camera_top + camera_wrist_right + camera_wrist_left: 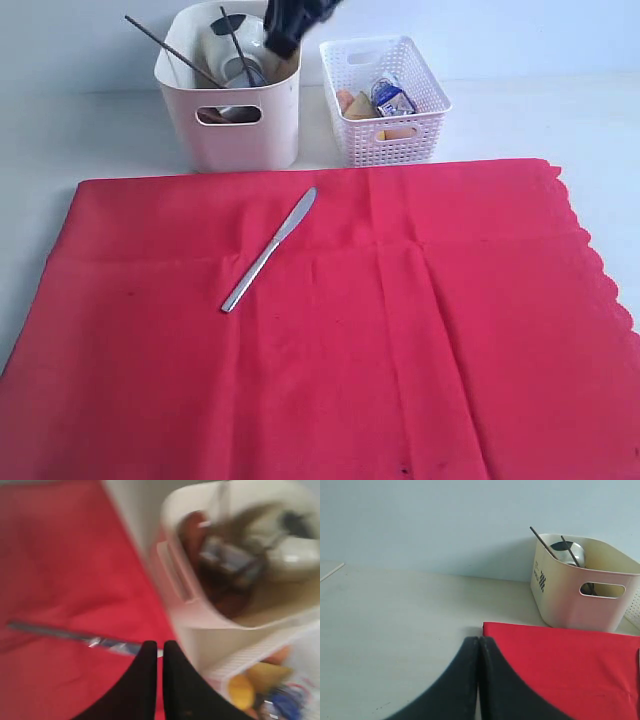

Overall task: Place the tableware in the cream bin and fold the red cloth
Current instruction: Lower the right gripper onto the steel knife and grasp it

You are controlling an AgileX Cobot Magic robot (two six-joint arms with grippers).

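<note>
One piece of tableware is seen outside the bin (pixel 228 125): the knife (pixel 268 250), laid flat and slantwise on the cloth (pixel 400 340), its tip close to the bin's front wall. The cloth is spread open over the worktop (pixel 560 120) and is not yet folded. The left fingers (pixel 460 685) are pressed together on nothing, well above the worktop just beside a corner of the cloth. The right fingers (pixel 175 680) are almost together, with only a slit between them and nothing held, up by the bin's rim; that view is blurred.

The knife is judged stiff, light, smooth and probably slippery. As it lies flush on soft fabric, a fold of cloth may be pinched with it. It is best taken across the handle, near mid-length, so that tipping is avoided. The cloth is judged soft and limp, and is best taken at a corner or edge.
</note>
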